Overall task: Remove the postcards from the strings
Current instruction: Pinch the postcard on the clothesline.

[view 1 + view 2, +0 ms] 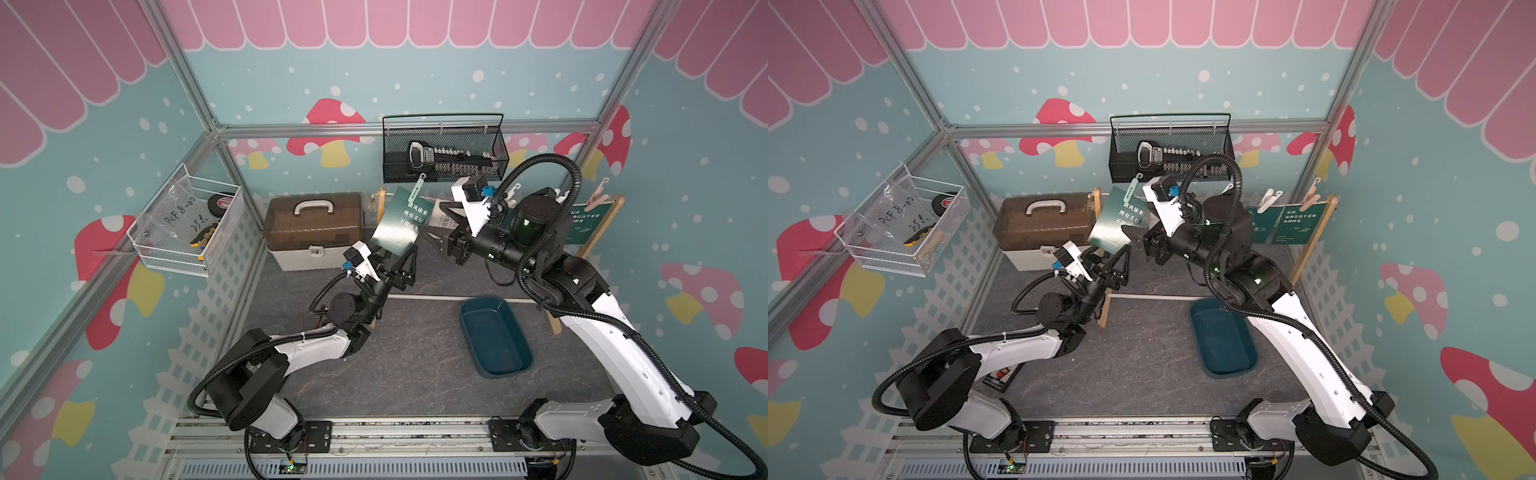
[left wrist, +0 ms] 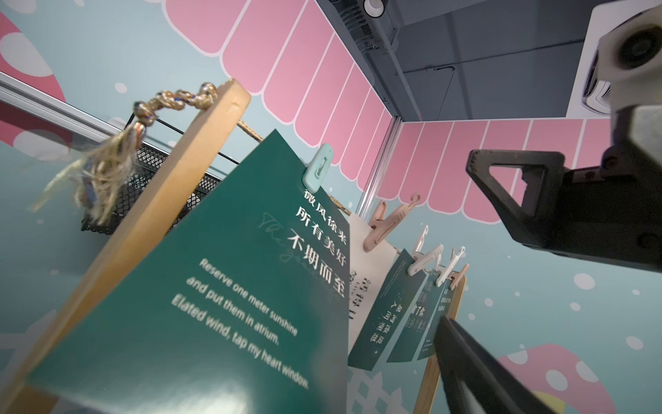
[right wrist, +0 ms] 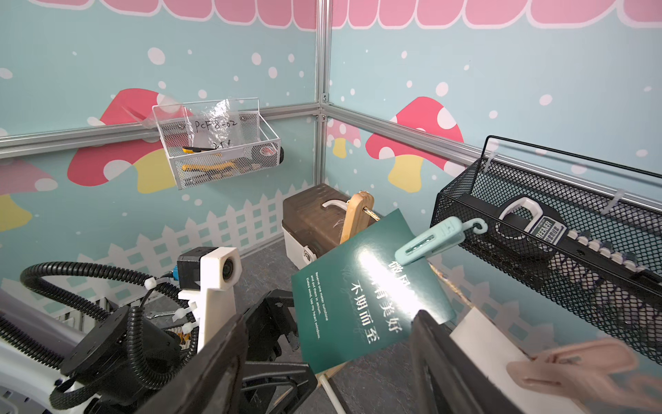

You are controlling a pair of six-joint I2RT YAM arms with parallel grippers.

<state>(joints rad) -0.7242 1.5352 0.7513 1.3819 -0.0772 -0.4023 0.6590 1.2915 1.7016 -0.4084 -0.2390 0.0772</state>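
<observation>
**Five postcards pinned on the string; both grippers released**

Rack: a beige twisted string (image 2: 250,131) runs between two wooden posts, the left post (image 2: 172,200) and the right post (image 1: 1316,232), at the rear of the grey table (image 1: 374,374). Five postcards hang from it, each under a clothespin.

Card one: the first green postcard (image 1: 395,226) hangs just beside the left post, clamped at its top edge by a mint clothespin (image 2: 318,166). It sits tilted, with its lower edge swung out toward the arms.

Card two: the white postcard (image 2: 361,283) hangs under a pink clothespin (image 2: 387,222), partly hidden behind the first green postcard.

Cards three to five: three more green postcards (image 2: 385,312) follow in a row toward the right post, under pale clothespins (image 2: 428,258). In both top views the right arm covers part of this row.

Left gripper (image 2: 456,243): positioned at the lower edge of the first green postcard, jaws apart. The wrist view shows its fingers (image 2: 573,215) with nothing between them. The card lies beside them, not in the gap. Contact with the card's edge cannot be told.

Right gripper (image 3: 331,322): raised in front of the white postcard, jaws wide apart, grasping nothing. In its wrist view one finger (image 3: 440,358) overlaps the lower corner of the first green postcard. Whether they touch cannot be told.

A teal tray (image 1: 494,336) sits on the table near the right arm, well apart from the cards.
</observation>
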